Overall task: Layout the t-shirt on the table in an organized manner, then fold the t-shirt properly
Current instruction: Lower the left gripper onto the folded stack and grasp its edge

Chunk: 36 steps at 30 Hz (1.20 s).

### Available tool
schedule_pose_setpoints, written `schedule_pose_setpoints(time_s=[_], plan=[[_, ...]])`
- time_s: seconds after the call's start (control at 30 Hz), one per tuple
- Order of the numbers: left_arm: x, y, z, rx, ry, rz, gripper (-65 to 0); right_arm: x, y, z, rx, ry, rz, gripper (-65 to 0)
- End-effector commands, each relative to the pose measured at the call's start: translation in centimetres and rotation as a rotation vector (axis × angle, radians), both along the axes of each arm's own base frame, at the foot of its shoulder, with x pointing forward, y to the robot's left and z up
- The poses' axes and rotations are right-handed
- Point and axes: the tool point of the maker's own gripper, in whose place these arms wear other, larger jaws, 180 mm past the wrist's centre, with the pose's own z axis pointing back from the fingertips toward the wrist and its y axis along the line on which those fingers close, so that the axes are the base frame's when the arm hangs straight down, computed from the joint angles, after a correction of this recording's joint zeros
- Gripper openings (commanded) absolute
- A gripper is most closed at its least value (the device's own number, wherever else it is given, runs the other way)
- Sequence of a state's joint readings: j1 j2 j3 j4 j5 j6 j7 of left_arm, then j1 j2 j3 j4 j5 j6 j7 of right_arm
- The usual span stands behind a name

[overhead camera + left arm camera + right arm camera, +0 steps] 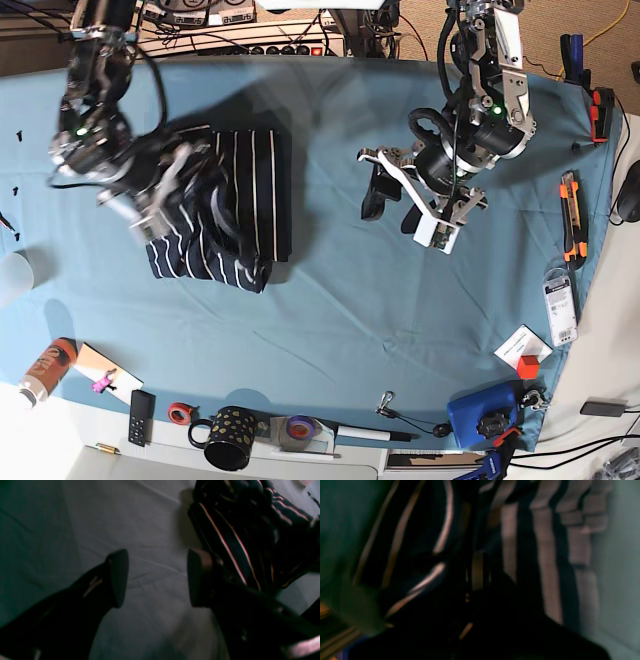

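Observation:
The t-shirt [235,200], dark navy with thin white stripes, lies bunched and partly folded on the left half of the teal table [330,300]. My right gripper [165,192] sits on the shirt's left side, shut on a fold of it. In the right wrist view, striped cloth [545,555] fills the frame and the fingers are lost in the dark. My left gripper [392,208] hovers open over bare table, well to the right of the shirt. In the left wrist view its two fingers [117,577] stand wide apart with nothing between them, and the t-shirt [237,530] lies beside one of them.
Along the near edge lie a spotted mug [228,452], tape rolls [180,411], a remote [141,417], a can [45,368] and a blue object [480,415]. Hand tools [572,215] and a packet [560,295] lie along the right edge. Cables run behind the far edge.

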State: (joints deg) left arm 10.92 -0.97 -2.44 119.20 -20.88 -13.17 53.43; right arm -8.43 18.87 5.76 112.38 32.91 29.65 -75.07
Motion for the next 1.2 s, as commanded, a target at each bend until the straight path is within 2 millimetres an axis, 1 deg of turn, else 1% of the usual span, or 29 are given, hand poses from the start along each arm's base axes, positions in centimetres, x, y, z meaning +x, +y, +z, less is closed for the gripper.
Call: schedule_pose_setpoints(time_s=[0.0,0.1,0.2,0.23,0.3,0.37,0.43,0.5,0.57,0.6,0.67,0.7,0.77,0.9,1.0,1.1,1.17], plan=[[0.5,-0.3,1.4,-0.026,-0.054,-0.002,-28.6,0.2,0.9,0.5,0.008,-0.016,0.037,-65.0],[0.5,-0.3,1.4,-0.026,-0.053,-0.002,-28.6,-0.9,3.9,-0.3,0.044,0.022,0.135,-65.0],[0.5,-0.3,1.4,-0.026,-0.053,-0.002,-28.6,-1.4,6.9,0.2,0.119,0.003,0.237,-65.0],[0.5,-0.3,1.4,-0.026,-0.053,-0.002,-28.6,-1.4,7.4,0.4,0.133,-0.004,0.257,-65.0],[0.5,-0.3,1.4,-0.025,-0.053,-0.002,-28.6,-0.8,7.5,1.0,0.131,-0.026,0.262,-65.0],[0.5,-0.3,1.4,-0.025,-0.05,-0.003,-28.6,0.2,6.7,1.8,0.117,-0.062,0.239,-65.0],[0.5,-0.3,1.4,-0.026,-0.05,-0.004,-28.6,1.5,5.2,3.0,0.108,-0.11,0.19,-65.0],[0.4,-0.5,1.5,-0.036,-0.051,-0.008,-28.6,2.8,2.8,4.4,0.094,-0.162,0.114,-65.0],[0.1,-1.3,1.9,-0.053,-0.071,-0.061,-28.8,3.7,-0.3,5.7,0.082,-0.212,0.015,-65.0],[-0.1,-1.8,2.2,-0.067,-0.085,-0.093,-29.7,3.9,-1.9,6.2,0.074,-0.229,-0.038,-65.0],[-0.4,-2.9,2.7,-0.098,-0.105,-0.133,-33.8,3.8,-4.6,7.0,0.06,-0.25,-0.121,-65.0],[-0.4,-3.6,2.9,-0.109,-0.112,-0.149,-35.4,3.5,-5.7,7.1,0.056,-0.251,-0.154,-65.0],[-0.7,-5.3,3.2,-0.127,-0.127,-0.195,-35.7,2.7,-7.3,7.0,0.046,-0.24,-0.2,-65.0],[-0.4,-9.0,2.6,-0.054,-0.144,-0.317,-35.7,0.9,-9.1,6.0,0.016,-0.198,-0.24,-65.0],[0.4,-11.7,2.1,-0.018,-0.172,-0.382,-35.7,0.0,-9.3,5.3,0.012,-0.171,-0.245,-65.0],[1.6,-13.4,2.0,-0.003,-0.184,-0.397,-35.7,-0.5,-9.5,4.6,0.011,-0.146,-0.252,-65.0],[2.1,-14.5,2.4,0.004,-0.198,-0.42,-35.6,-0.7,-9.9,3.5,0.029,-0.117,-0.27,-65.0]])
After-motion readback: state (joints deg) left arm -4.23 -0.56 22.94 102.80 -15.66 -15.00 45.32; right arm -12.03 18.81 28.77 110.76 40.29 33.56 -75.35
